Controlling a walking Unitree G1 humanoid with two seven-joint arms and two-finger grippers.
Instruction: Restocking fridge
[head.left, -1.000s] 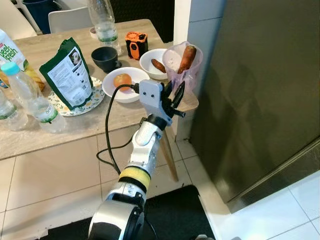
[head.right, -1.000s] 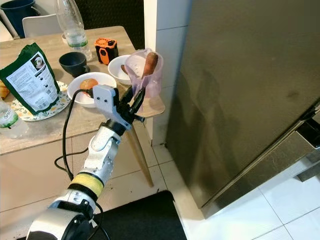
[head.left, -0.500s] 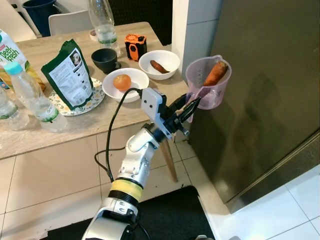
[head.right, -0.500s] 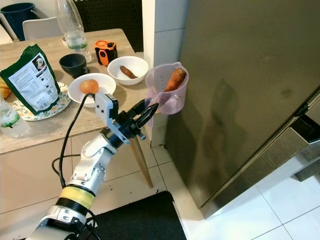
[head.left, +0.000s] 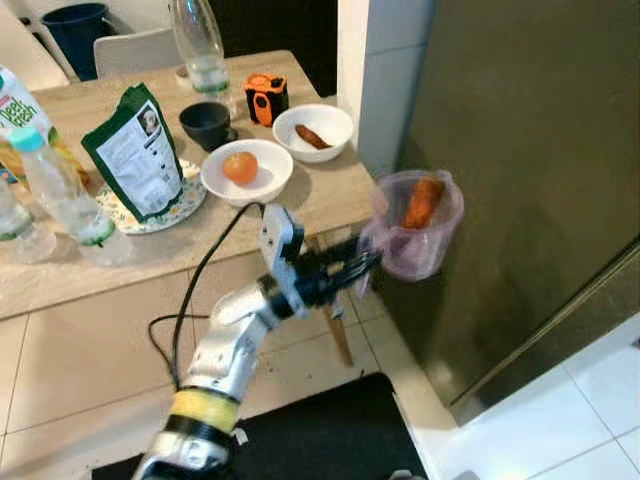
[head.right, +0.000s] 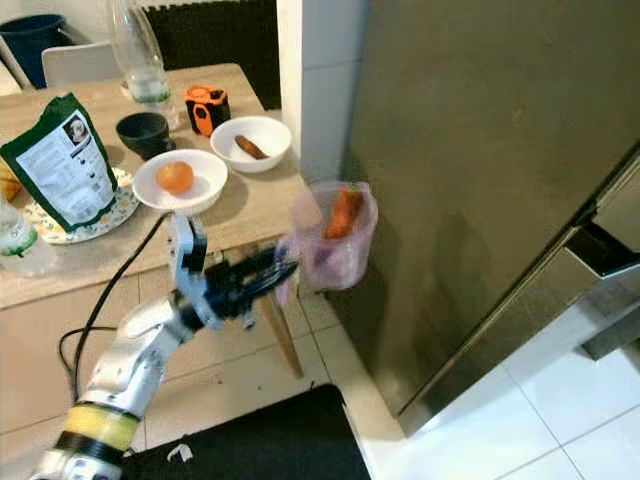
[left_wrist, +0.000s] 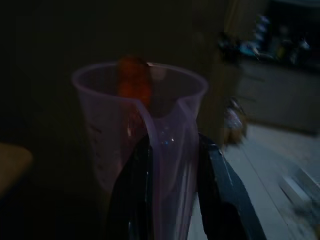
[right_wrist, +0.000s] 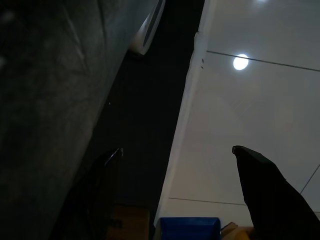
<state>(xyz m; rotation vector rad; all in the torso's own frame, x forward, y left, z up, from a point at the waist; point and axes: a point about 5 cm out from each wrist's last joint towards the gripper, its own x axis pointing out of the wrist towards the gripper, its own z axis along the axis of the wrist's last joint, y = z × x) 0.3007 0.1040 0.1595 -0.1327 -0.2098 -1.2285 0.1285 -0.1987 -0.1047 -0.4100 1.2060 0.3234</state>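
- Pinching the handle of a pink measuring jug (head.left: 415, 238), the left gripper (head.left: 352, 270) reaches out level from the robot's left arm, its two black fingers (left_wrist: 220, 185) pressed against either side of the handle.
- The jug hangs in the air, clear of the table (head.left: 180, 250) and just in front of the dark fridge door (head.left: 530, 150); both head views blur it.
- A carrot (head.left: 422, 202) stands tilted inside the jug, its top near the rim.
- Behind the arm, near the table's edge, a white bowl (head.left: 247, 172) holds an orange fruit (head.left: 240, 167), and a second white bowl (head.left: 313, 128) beside it holds a small brown item I cannot identify.
- Further back stand a dark cup (head.left: 205, 125), an orange and black device (head.left: 265, 97) and a clear plastic bottle (head.left: 197, 45).
- On the robot's left side of the table, a green pouch (head.left: 135, 150) rests on a patterned plate (head.left: 190, 195), with another bottle (head.left: 55, 185) close by.
- The right gripper (right_wrist: 180, 170) has its fingers spread apart, seen against a dark surface and a pale tiled one.
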